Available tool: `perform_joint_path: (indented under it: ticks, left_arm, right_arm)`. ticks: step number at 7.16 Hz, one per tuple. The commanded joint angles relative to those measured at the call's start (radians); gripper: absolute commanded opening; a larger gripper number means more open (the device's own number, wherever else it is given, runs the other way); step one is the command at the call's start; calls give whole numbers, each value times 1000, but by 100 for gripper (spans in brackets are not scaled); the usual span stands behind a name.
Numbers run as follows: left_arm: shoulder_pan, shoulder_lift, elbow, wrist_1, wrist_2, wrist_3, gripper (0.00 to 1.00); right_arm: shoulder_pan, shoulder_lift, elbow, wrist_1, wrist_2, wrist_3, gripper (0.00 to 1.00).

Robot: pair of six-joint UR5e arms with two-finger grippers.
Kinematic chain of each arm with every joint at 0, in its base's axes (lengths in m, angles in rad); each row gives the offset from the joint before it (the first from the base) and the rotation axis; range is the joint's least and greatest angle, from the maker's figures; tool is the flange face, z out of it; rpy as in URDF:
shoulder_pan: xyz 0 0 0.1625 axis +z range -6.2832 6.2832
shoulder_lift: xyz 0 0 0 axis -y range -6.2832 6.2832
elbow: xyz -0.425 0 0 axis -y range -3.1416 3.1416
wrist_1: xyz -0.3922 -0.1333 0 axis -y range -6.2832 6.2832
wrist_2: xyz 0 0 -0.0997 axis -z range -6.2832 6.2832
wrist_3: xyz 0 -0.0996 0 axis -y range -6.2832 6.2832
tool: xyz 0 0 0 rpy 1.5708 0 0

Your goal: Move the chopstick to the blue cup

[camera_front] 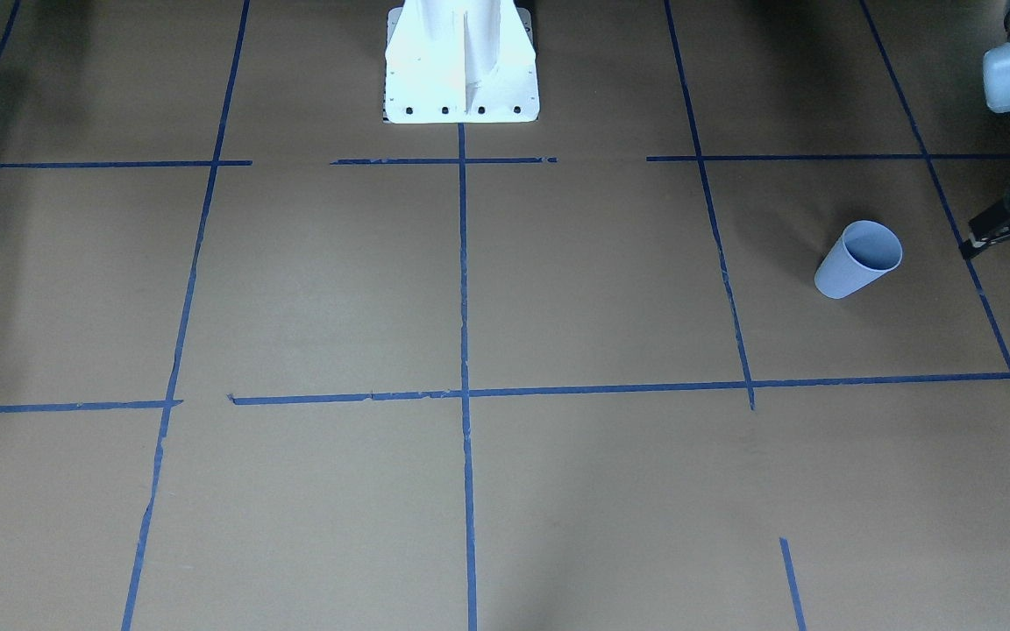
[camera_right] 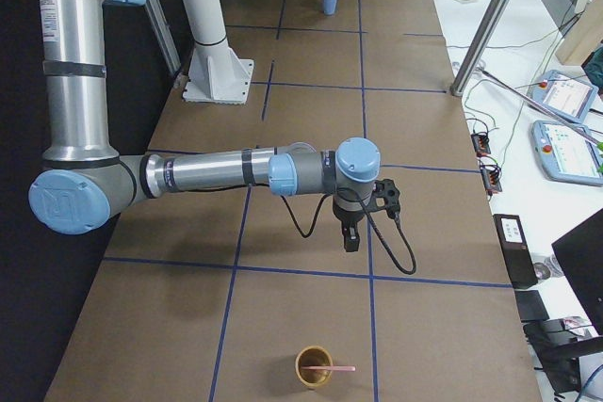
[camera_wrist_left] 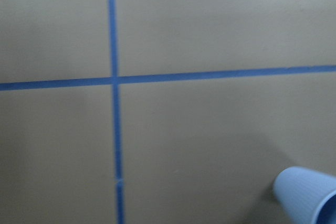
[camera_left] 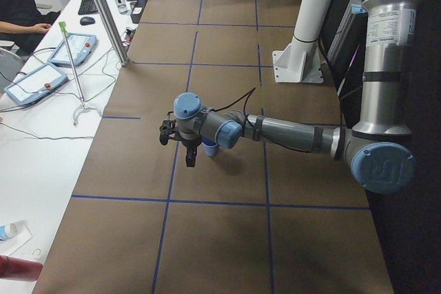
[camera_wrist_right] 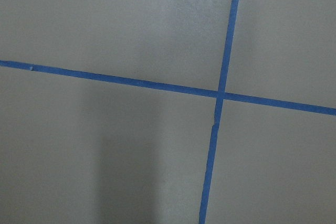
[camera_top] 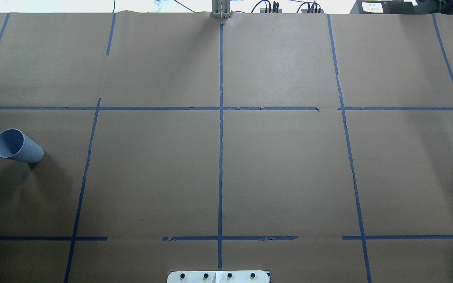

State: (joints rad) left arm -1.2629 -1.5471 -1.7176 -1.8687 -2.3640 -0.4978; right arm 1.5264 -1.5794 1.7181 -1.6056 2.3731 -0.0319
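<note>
Nothing reads clearly. A white label (camera_top: pixel 372 6) on the black box (camera_top: pixel 401 8), upper right of the overhead view, carries print too small to read. The blue joint cap (camera_right: pixel 71 201) at left in the right-side view bears an unclear emblem.

a robotics lab, set up as a test cell. the worktop (camera_top: pixel 289 177) is covered in brown paper and marked into squares with blue tape (camera_top: pixel 221 157). two grey-and-blue industrial arms, the left arm (camera_left: pixel 289 132) and the right arm (camera_right: pixel 207 174), reach over it near a white bolted pedestal (camera_front: pixel 461 70). alongside runs a white desk (camera_left: pixel 41 142) with teach pendants (camera_left: pixel 72 49), a keyboard (camera_left: pixel 89 1), loose cables (camera_left: pixel 41 132) and a seated person (camera_left: pixel 17 5). an aluminium post (camera_left: pixel 103 12) stands at the worktop's edge.
</note>
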Motion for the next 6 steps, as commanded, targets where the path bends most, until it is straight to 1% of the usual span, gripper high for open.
perform_joint_path:
  ticks: [1,4,5,6]
  left_arm:
    - [95,-2,-2,-49,11,-100,100]
    - [163,2,4,-58,11,-108,100]
    - [190,2,9,-58,9,-108,98]
    - [197,2,18,-56,11,-108,68]
  right_arm:
    - [0,1,-3,0,-2,0,100]
    - [-2,1,-3,0,0,1,100]
    - [-2,1,-2,0,0,1,100]
    - [-2,1,0,0,0,1,100]
